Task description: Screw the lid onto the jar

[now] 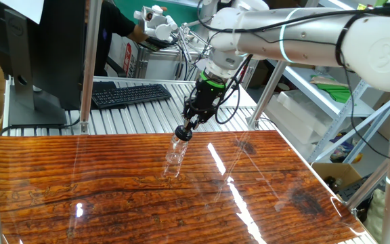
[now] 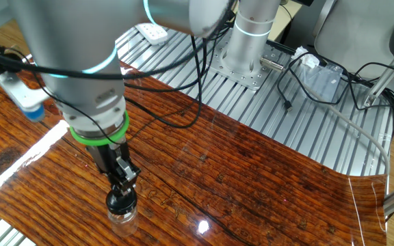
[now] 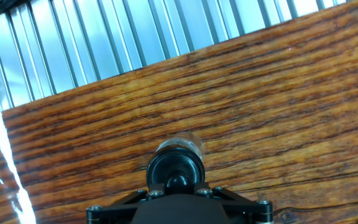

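The jar (image 1: 175,156) is a small clear bottle standing upright on the wooden table top. The black lid (image 1: 182,133) sits at the jar's neck, held between my gripper's fingers. My gripper (image 1: 183,131) comes down from above and is shut on the lid. In the other fixed view the lid (image 2: 121,201) rests on top of the jar (image 2: 123,220) with the gripper (image 2: 122,197) closed around it. In the hand view the round black lid (image 3: 174,170) fills the space just ahead of the gripper (image 3: 175,182), and the clear jar (image 3: 182,145) shows just beyond it.
The wooden table top (image 1: 114,196) ends at a ribbed metal surface (image 1: 141,112) at the back, where a black keyboard (image 1: 131,93) lies. A white device with a blue end is held above the table. Cables (image 2: 320,75) run across the metal surface.
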Robot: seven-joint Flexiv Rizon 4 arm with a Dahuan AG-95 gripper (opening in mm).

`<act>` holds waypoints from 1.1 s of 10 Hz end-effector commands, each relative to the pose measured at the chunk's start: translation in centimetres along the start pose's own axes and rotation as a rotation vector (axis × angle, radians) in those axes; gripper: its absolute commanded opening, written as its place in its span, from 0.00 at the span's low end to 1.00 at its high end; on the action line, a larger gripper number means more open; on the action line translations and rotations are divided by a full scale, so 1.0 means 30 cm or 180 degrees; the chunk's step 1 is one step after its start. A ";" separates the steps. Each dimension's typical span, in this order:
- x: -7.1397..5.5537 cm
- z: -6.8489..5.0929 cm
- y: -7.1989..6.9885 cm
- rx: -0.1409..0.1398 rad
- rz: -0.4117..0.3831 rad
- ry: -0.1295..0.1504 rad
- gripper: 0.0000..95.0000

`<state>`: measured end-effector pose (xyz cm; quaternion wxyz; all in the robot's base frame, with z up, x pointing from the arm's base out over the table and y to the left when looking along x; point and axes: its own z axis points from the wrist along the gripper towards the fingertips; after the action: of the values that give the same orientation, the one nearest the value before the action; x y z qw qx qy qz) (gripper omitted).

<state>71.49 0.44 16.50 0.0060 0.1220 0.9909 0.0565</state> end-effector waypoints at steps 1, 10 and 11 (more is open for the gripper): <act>-0.004 0.008 0.004 0.0073 -0.0040 -0.0026 0.00; -0.027 0.027 0.023 0.0141 -0.0098 -0.0071 0.00; -0.030 0.030 0.024 0.0143 -0.0106 -0.0074 0.00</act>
<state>72.65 1.10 15.64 0.0152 0.1058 0.9937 0.0330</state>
